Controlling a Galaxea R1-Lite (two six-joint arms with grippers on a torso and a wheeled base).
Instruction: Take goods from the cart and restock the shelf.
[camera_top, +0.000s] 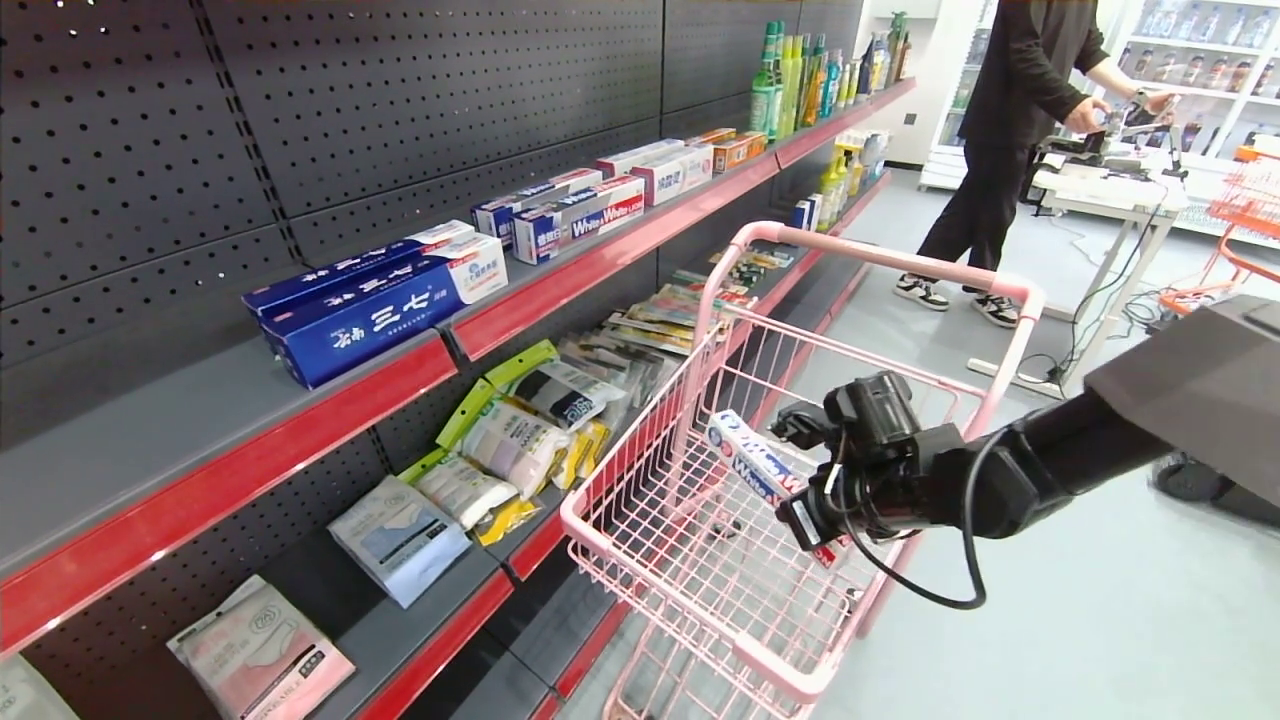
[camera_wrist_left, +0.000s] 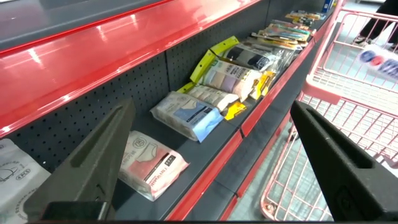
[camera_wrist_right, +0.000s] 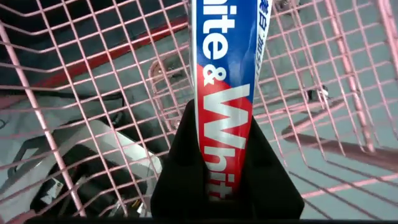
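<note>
My right tool (camera_top: 820, 525) is clenched on a long toothpaste box (camera_top: 745, 455) inside the pink cart (camera_top: 880, 258). I hold it near one end, and the rest of it points up and away towards the shelf side of the basket. In the right wrist view the tool (camera_wrist_right: 225, 168) has a dark finger on each side of the red, white and blue box (camera_wrist_right: 227, 74). The cart's wire mesh (camera_wrist_right: 93, 93) lies behind and below it.

My left tool (camera_wrist_left: 214, 168) is released, with its two fingers (camera_wrist_left: 93, 168) spread wide apart. It faces the lower shelf, where soft packets (camera_wrist_left: 186, 115) lie in a row, a whitish one (camera_wrist_left: 152, 165) nearest. The cart's rim (camera_wrist_left: 323, 81) is just beside that shelf's red edge.

The upper shelf (camera_top: 150, 430) has a bare grey stretch at its near end. Past that lie dark blue toothpaste boxes (camera_top: 370, 310), then white and blue ones (camera_top: 575, 215) like the one I hold. Bottles (camera_top: 790, 80) stand at the far end. The cart is parked close against the shelving, handle farthest from me.
</note>
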